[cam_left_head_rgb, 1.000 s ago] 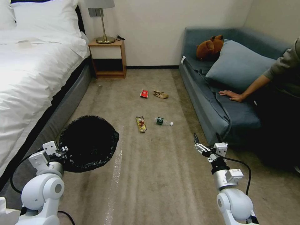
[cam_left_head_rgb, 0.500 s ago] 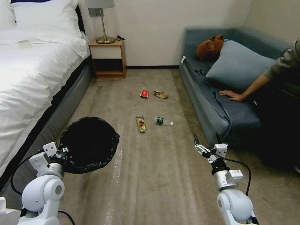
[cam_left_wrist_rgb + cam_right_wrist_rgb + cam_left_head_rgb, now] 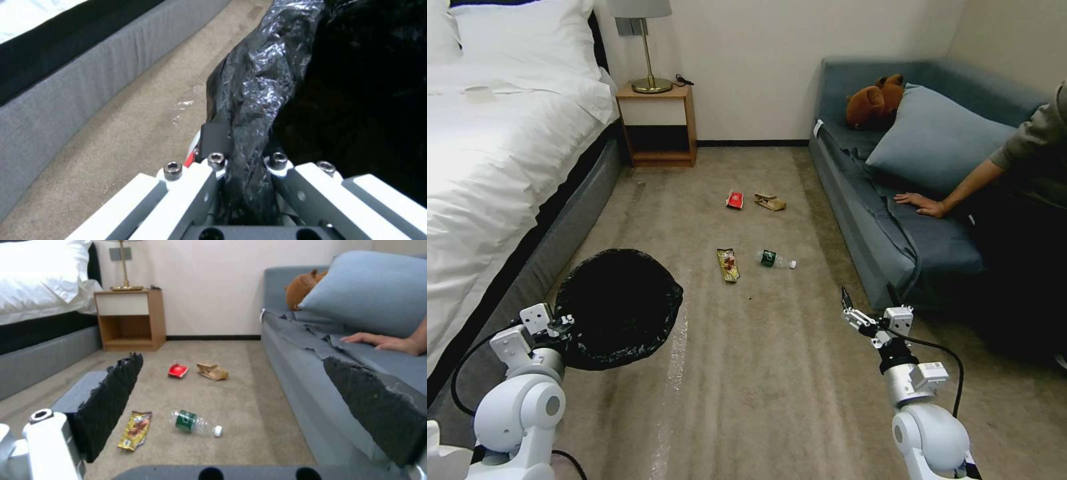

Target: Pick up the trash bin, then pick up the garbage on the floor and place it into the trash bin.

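The trash bin point(image 3: 617, 307), lined with a crinkled black bag, hangs at the lower left, held above the carpet. My left gripper point(image 3: 560, 325) is shut on its near rim; the left wrist view shows the bag's rim point(image 3: 258, 86) pinched between the fingers point(image 3: 213, 136). The garbage lies ahead on the carpet: a red-white wrapper point(image 3: 734, 199), a brown paper bag point(image 3: 770, 201), a gold-brown snack wrapper point(image 3: 728, 264) and a small bottle point(image 3: 775, 259). My right gripper point(image 3: 867, 298) is open, above the floor short of the bottle point(image 3: 194, 422), with nothing between its pads point(image 3: 111, 396).
A white bed point(image 3: 487, 167) runs along the left and a blue sofa point(image 3: 894, 233) along the right, leaving a carpet lane between. A nightstand point(image 3: 657, 127) with a lamp stands at the far wall. A person's hand point(image 3: 920, 203) rests on the sofa.
The left gripper and the bin have barely moved. The right arm has dipped a touch. The litter has not moved.
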